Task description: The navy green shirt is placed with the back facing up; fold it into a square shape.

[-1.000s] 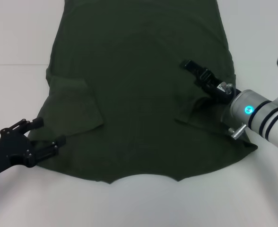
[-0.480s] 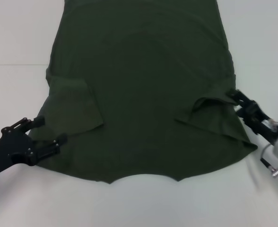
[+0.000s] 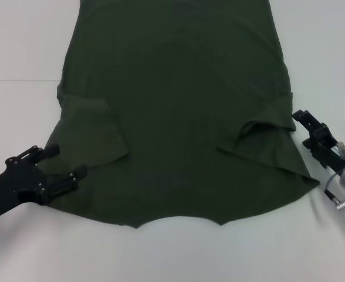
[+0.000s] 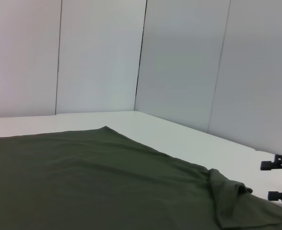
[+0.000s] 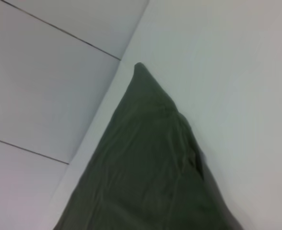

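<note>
The plain dark olive-green short-sleeved shirt (image 3: 178, 111) lies spread flat on the white bench (image 3: 20, 47), both sleeves tucked inward, ready for folding. Left gripper (image 3: 55, 167) sits spread at the near-left hem; right gripper (image 3: 311, 130), spread too, holds nothing just off the right edge.

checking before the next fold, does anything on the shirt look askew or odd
Nothing damaged. The navy green shirt lies flat with both sleeves folded inward, but unevenly: the right sleeve ridges up with a raised crease, the left sleeve lies flatter. The left hand and right hand sit open at the edges.
</note>
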Tool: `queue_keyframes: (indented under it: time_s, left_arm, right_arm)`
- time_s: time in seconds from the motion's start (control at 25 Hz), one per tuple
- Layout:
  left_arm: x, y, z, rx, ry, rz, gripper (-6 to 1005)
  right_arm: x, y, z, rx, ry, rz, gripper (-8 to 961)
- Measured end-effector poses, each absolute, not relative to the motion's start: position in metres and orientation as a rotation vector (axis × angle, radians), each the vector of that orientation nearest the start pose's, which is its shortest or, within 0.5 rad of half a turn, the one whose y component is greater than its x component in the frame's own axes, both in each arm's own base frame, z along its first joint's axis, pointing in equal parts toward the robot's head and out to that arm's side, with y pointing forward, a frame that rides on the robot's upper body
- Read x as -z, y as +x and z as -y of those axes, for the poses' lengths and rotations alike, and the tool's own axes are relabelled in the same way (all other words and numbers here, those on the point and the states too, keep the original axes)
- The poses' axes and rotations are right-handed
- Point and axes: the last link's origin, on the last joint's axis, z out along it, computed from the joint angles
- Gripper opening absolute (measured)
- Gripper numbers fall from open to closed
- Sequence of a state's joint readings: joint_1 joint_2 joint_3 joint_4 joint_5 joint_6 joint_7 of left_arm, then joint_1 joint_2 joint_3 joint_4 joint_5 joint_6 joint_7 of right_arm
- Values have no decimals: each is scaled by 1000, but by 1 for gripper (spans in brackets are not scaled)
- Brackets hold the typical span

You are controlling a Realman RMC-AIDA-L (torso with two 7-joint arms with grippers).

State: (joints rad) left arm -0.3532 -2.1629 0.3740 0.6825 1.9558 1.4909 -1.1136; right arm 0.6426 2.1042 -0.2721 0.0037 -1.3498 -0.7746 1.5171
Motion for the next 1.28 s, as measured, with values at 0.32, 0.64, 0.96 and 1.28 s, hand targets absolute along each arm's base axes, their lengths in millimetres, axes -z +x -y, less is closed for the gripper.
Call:
queue_keyframes:
  time_s: [0.32, 0.64, 0.96, 1.28]
  left_arm:
    - [-18, -326, -291, 734, -2283, 630, 862]
    - [-18, -326, -291, 734, -2284, 630, 862]
    - [-18, -326, -290, 734, -2283, 633, 862]
    - [-18, -325, -292, 735, -2284, 628, 862]
  right_arm:
    - [55, 319, -388, -1089, -1242, -1795, 946]
    - [55, 304, -379, -1255, -1315, -1780, 947]
    - [66, 299, -364, -1314, -1333, -1857, 947]
    - [82, 286, -374, -1221, -1360, -1913, 947]
